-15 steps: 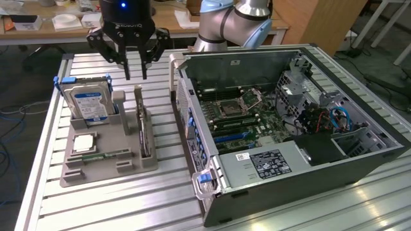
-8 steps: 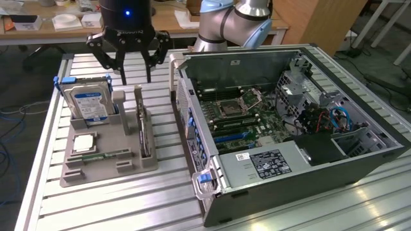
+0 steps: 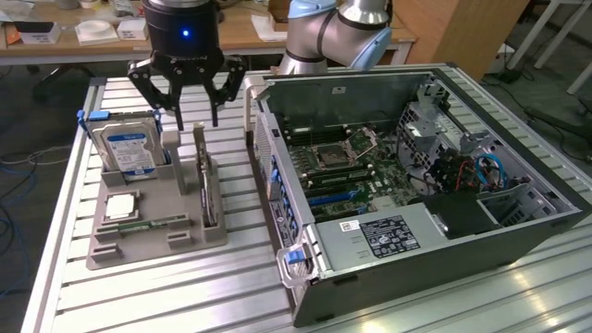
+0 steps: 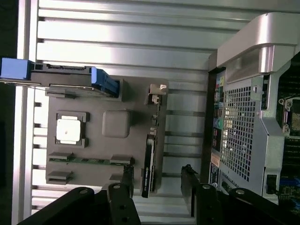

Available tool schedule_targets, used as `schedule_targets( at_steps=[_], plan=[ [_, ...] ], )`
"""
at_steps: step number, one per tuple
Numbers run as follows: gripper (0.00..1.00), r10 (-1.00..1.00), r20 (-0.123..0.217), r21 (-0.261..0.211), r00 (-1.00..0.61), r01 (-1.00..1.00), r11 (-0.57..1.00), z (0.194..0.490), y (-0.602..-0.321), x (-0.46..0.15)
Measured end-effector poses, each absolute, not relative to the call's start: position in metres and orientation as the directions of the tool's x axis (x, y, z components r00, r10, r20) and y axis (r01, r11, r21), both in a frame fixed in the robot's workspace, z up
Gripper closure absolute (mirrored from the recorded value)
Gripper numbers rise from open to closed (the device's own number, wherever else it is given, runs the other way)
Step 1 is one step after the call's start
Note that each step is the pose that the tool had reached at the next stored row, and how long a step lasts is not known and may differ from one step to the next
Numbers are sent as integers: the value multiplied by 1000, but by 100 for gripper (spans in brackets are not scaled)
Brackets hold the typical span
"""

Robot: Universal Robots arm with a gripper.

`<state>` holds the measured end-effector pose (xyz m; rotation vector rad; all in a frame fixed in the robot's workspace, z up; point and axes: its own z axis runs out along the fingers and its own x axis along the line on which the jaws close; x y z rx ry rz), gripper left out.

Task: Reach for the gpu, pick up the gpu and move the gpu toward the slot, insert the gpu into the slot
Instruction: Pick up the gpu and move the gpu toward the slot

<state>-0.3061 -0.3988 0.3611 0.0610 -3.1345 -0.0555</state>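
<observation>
**Open-jawed gripper poised over graphics card**

Exterior view: The gripper [image 3: 198,126] hangs just above the grey fixture tray [image 3: 138,244], its jaws spread wide and holding nothing. Beneath it the gpu [image 3: 207,187] stands on edge in the tray. The card is beside the hard drive [image 3: 129,147] and well apart from the open computer case [image 3: 277,163] on the exterior view's right. The work appears to be in its reaching step, with the card not yet lifted. From this angle it is hard to say whether the fingertips clear the card's top edge or already flank it.

Wrist view: Looking down, the gripper [image 4: 157,178] has one finger on either side of the gpu [image 4: 149,161], and neither appears to touch it. By this view, a sound grasp calls for a square descent over the thin card and a pinch on its flat faces, clear of the posts of the fixture tray [image 4: 117,124].
</observation>
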Motion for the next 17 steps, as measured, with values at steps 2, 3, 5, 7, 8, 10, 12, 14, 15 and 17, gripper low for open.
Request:
schedule_targets(
  at_steps=[2, 3, 5, 7, 8, 10, 12, 14, 15, 17],
  plan=[
    [47, -39, 5, 36, -999, -39, 999, 358, -399, -306],
    [47, -39, 5, 36, -999, -38, 999, 356, -399, -306],
    [47, -38, 5, 36, -999, -38, 999, 352, -399, -306],
    [47, -37, 5, 36, -999, -36, 999, 348, -400, -306],
    [47, -35, 5, 35, -999, -35, 999, 347, -400, -306],
    [47, -32, 4, 35, -999, -32, 999, 343, -400, -306],
    [47, -32, 4, 35, -999, -32, 999, 339, -400, -306],
    [47, -32, 4, 35, -999, -32, 999, 336, -400, -306],
    [47, -32, 4, 35, -999, -32, 999, 334, -400, -306],
    [47, -32, 4, 35, -999, -32, 999, 330, -401, -306]
  ],
)
